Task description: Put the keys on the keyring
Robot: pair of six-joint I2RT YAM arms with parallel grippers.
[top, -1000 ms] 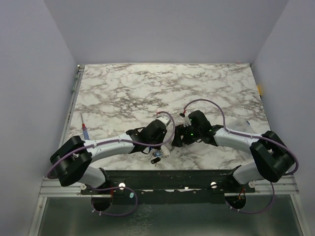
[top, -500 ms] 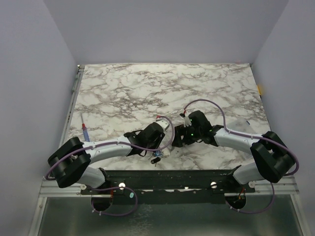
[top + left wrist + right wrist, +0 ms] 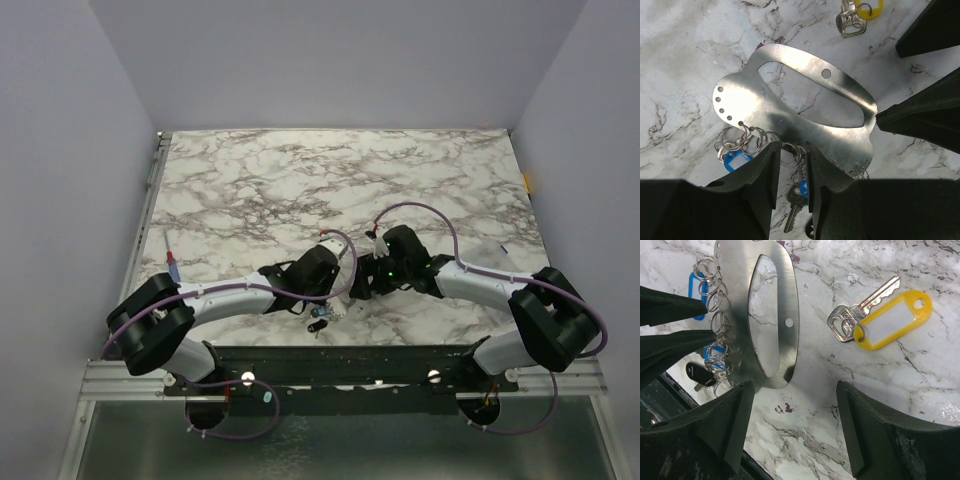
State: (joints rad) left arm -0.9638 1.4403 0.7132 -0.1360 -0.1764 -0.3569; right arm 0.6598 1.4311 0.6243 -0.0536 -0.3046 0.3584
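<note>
A flat steel plate (image 3: 790,100) lies on the marble between my grippers, with split rings (image 3: 747,137) along its near edge. It also shows in the right wrist view (image 3: 735,305). Keys with blue tags (image 3: 735,161) hang on those rings. A key with a yellow tag (image 3: 890,320) lies loose on the marble beyond the plate. My left gripper (image 3: 792,150) has its jaws a narrow gap apart, not yet closed on a ring at the plate's edge. My right gripper (image 3: 794,387) is open and empty at the plate's end. In the top view the grippers meet near the front edge: left gripper (image 3: 333,292), right gripper (image 3: 358,288).
A thin red-and-blue stick (image 3: 172,262) lies at the table's left edge. A small pale object (image 3: 503,249) lies at the right. A black key head (image 3: 699,372) sits by the rings. The metal rail (image 3: 340,365) runs along the table's front.
My left arm has shifted a little, dipping toward the front edge and coming back, with the gripper still at the plate's rings. The right arm and the plate have not moved.
</note>
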